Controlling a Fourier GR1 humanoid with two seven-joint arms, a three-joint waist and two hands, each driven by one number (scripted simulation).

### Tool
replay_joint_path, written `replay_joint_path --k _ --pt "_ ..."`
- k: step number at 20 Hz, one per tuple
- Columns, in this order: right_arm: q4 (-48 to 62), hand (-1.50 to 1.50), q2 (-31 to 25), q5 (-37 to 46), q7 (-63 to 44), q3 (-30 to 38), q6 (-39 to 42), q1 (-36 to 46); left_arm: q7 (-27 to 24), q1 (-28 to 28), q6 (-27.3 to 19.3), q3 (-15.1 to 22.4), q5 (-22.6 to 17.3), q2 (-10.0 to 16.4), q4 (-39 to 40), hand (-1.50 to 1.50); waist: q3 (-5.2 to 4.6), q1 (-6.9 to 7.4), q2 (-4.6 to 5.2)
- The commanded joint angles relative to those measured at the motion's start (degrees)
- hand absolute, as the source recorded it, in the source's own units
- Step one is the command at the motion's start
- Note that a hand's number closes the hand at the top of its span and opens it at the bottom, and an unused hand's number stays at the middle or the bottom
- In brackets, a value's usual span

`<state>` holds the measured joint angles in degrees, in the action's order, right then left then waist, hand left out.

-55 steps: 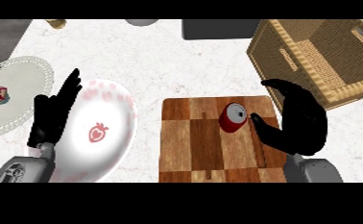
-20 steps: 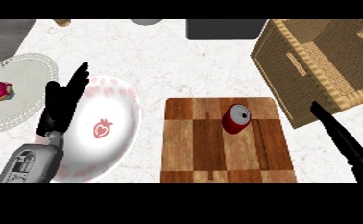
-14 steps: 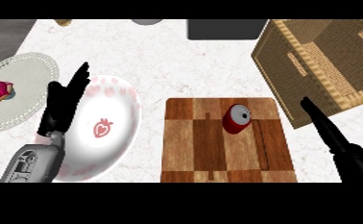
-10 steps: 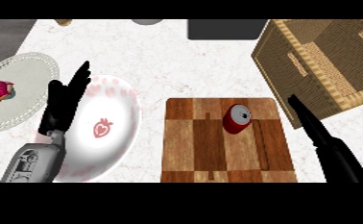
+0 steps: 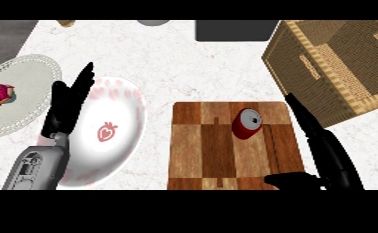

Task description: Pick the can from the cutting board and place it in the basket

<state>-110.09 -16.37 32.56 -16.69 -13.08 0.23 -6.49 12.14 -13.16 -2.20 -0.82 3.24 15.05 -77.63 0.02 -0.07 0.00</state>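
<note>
Nearest you, your right hand (image 5: 334, 163) comes in at the lower right. Its fingers (image 5: 303, 114) are straight and set wide from the thumb, holding nothing. They run up along the right edge of the cutting board (image 5: 207, 152), and the thumb lies over the board's lower right corner.

At the lower left, your left hand (image 5: 65, 109) rests open with its fingers up, also holding nothing. It sits over the left rim of a white plate (image 5: 122, 102) with a strawberry printed at its middle.

The can (image 5: 246, 124), red with a silver lid, sits on the upper right part of the board. It is just left of your right fingertips and apart from them.

Beyond the board's right corner stands the wicker basket (image 5: 325, 72), just beside the board. You can see partly into it from here.

Far left, a lace-edged plate (image 5: 33, 77) carries a pink thing (image 5: 4, 94) that is cut off by the view's edge.

All of this sits on a white marbled table (image 5: 184, 67). Along its far side are a dark grey block (image 5: 236, 29), a grey round thing (image 5: 153, 22) and a small tan thing (image 5: 66, 23).
</note>
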Motion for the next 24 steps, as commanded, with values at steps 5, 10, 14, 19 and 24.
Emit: replay_joint_path --k 5,10,14,19,24 --pt "8.7 -1.5 5.96 3.78 0.46 0.56 0.24 7.43 1.75 1.1 0.38 -0.15 2.01 -2.58 -2.21 0.0 -0.02 0.14 0.0" --pt "12.01 -1.5 6.1 3.29 4.75 3.23 0.35 8.26 -2.97 -0.46 2.04 -3.03 2.11 -1.91 2.58 0.0 -0.02 -0.01 0.04" --pt "10.79 -1.5 7.44 5.54 3.17 2.37 0.93 6.57 4.04 1.63 4.31 -3.49 0.96 -1.38 -5.15 0.0 -0.02 0.04 -0.03" --pt "13.88 -1.5 12.56 9.82 0.13 -1.79 -0.71 8.21 0.79 0.84 1.98 -2.16 4.47 -3.94 -1.72 0.0 -0.03 0.03 0.0" --pt "21.59 -1.5 12.62 9.17 5.71 0.82 -1.98 9.82 0.81 2.18 2.48 -3.04 4.38 -4.42 -2.98 0.0 -0.02 0.09 0.02"
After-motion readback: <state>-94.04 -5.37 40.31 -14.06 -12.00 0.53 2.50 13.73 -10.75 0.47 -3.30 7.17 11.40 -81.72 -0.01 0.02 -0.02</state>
